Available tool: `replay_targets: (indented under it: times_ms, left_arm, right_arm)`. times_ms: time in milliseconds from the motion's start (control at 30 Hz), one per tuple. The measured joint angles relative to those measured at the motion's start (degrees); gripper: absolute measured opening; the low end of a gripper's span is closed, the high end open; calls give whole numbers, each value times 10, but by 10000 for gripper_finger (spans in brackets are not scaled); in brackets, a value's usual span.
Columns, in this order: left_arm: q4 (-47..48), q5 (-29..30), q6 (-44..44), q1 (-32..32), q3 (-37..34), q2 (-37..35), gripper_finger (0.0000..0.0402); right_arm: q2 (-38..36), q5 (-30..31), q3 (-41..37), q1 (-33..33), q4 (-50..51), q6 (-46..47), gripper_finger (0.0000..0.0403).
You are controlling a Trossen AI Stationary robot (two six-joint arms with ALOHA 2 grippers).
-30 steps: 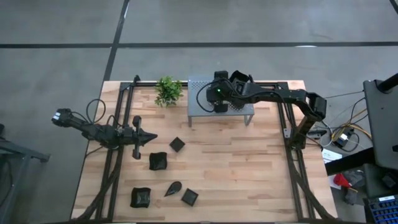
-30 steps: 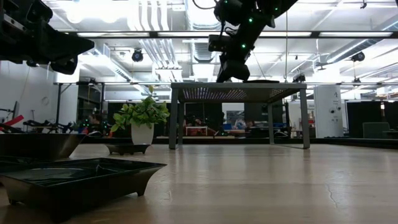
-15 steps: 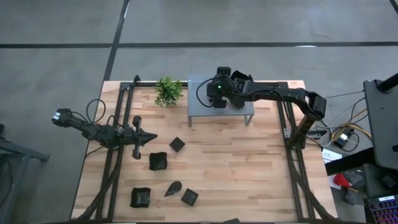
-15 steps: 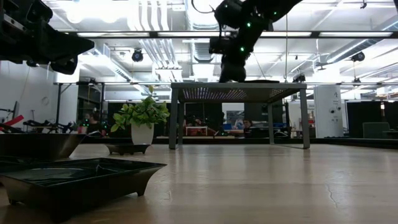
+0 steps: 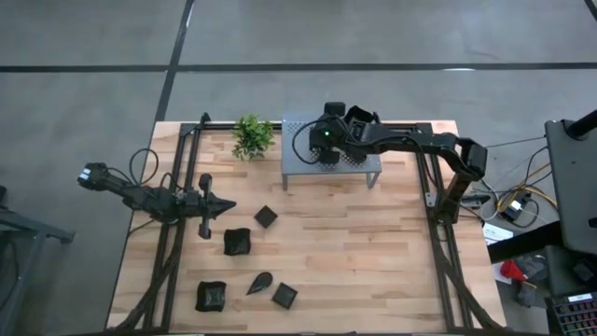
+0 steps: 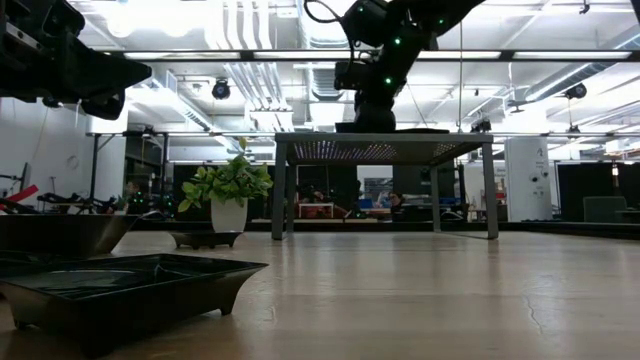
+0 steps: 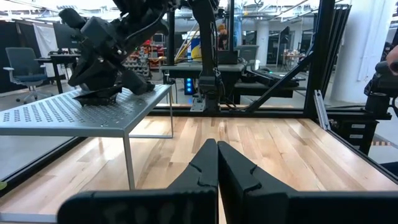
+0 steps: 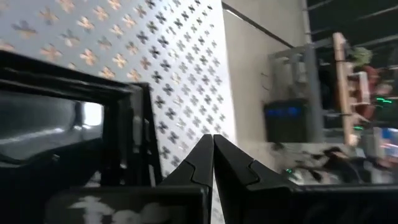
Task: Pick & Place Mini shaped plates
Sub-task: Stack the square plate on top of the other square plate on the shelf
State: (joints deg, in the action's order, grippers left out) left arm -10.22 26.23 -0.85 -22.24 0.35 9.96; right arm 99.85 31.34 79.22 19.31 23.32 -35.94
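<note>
Left gripper: hangs over the wooden table, well to the left of the metal shelf and nearer the front; its fingers are pressed together with nothing between them.
Plates on the table: five small black dishes lie to the front-left of the shelf. A flat square is nearest the shelf, a deeper square just beyond it, then a second deep square, a leaf-shaped one and another flat square in a row near the front edge.
Plant: stands just left of the shelf, at the table's back.
Right gripper: low over the shelf top, fingers clenched tight.
Plate on the shelf: a black dish, seemingly just beside the right gripper; contact unclear.
</note>
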Motion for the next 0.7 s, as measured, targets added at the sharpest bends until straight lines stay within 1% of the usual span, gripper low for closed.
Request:
replay_targets:
  times_ms: [67,133,167,267,333,433,533,700]
  left_arm:
    - [0,0,0,0,0,0,0]
    - [0,0,0,0,0,0,0]
    - [0,0,0,0,0,0,0]
    - [0,0,0,0,0,0,0]
    - [0,0,0,0,0,0,0]
    - [0,0,0,0,0,0,0]
    - [0,0,0,0,0,0,0]
    - [0,0,0,0,0,0,0]
  right_arm:
    - [-2,31,0,-10,0,-16,8]
    - [-11,46,0,-24,2,-19,8]
    - [-18,42,0,-32,5,-12,8]
    - [-42,-11,0,-53,23,38,8]
    - [-50,-29,0,-68,30,75,8]
    - [-50,-38,-1,-86,51,100,8]
    - [-50,-63,-1,-97,73,107,8]
    - [-49,-57,-1,-105,78,116,8]
